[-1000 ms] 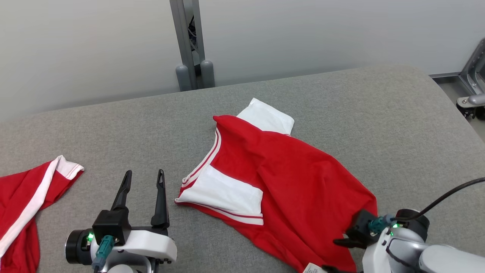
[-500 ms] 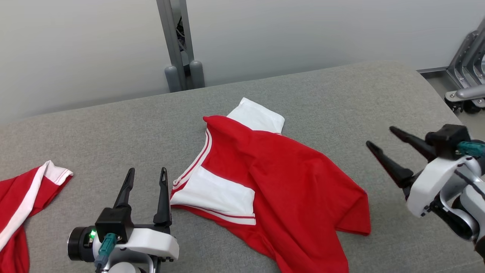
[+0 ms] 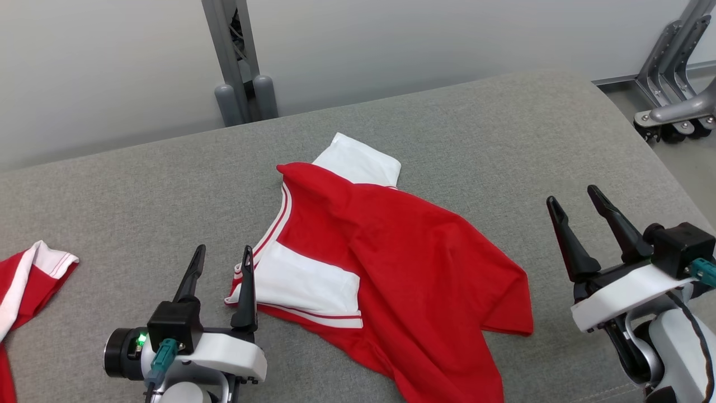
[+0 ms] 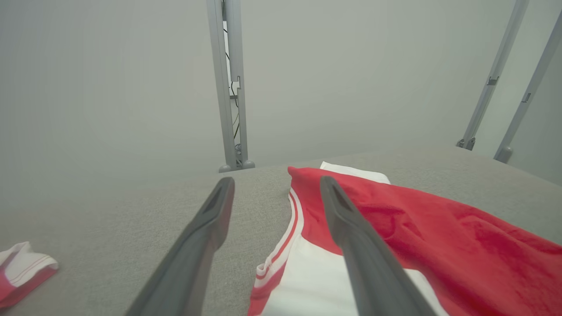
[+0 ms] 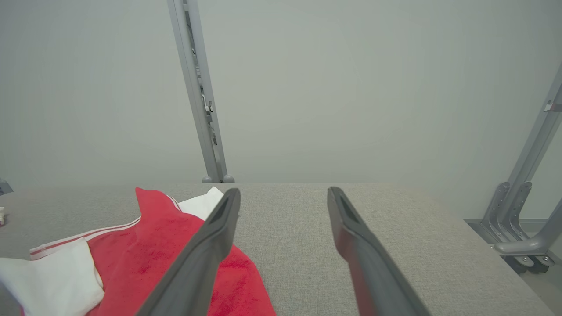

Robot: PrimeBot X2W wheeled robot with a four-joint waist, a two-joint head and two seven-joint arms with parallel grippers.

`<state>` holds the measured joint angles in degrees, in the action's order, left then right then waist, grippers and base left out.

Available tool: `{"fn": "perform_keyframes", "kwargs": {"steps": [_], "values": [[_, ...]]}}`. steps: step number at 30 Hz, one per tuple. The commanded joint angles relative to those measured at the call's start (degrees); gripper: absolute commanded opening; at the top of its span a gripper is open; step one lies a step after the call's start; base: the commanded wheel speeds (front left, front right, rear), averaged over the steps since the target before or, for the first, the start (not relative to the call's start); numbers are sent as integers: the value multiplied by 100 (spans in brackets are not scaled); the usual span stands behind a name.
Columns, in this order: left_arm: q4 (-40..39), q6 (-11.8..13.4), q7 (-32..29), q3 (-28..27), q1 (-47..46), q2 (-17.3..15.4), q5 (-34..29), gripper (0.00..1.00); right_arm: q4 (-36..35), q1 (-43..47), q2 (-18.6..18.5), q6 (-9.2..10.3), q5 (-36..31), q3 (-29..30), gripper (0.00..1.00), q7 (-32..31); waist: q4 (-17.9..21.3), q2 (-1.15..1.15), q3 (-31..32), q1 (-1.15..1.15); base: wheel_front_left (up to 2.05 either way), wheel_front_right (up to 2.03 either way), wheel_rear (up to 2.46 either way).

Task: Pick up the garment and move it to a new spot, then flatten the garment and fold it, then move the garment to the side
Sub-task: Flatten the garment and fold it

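1. At the near edge, left of the middle, the left gripper (image 3: 224,251) hangs with its jaws spread and nothing between them. Its right-hand finger crosses the striped white corner of the garment (image 3: 403,246); whether it touches the cloth I cannot tell.
2. Toward the near right corner, the right gripper (image 3: 571,196) also has its jaws spread and empty. A strip of bare bench (image 3: 140,190) separates it from the garment's red tip.
3. The garment lies rumpled in the middle of the bench. Its long axis slants from the near edge up to a white sleeve toward the far edge.
4. It lies ahead and right of the left jaws and left of the right jaws. The left arm looks nearer, so the first pinch likely falls to it.
5. Another red and white cloth (image 3: 33,268) lies at the left edge.
6. A metal post (image 3: 226,56) stands behind the far edge.
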<state>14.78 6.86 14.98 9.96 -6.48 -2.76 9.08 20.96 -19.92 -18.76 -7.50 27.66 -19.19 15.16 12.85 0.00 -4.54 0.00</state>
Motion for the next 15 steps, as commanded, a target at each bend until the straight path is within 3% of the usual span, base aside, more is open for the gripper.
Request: {"fn": "perform_keyframes", "kwargs": {"steps": [1, 9, 15], "values": [[20, -33, 16, -19, -129, -25, -48, 100, -67, 49, 37, 2, -108, 78, 100, 10, 24, 0, -22, 0, 0, 0, 0], [238, -245, 16, -183, -340, -22, -258, 100, -277, 207, 221, 2, -253, 114, 100, 12, 82, 0, -140, 0, 0, 0, 0], [909, -642, 16, -126, -535, -57, -362, 100, -241, 252, 262, 2, -293, 113, 100, 12, 72, 0, -190, 0, 0, 0, 0]]}}
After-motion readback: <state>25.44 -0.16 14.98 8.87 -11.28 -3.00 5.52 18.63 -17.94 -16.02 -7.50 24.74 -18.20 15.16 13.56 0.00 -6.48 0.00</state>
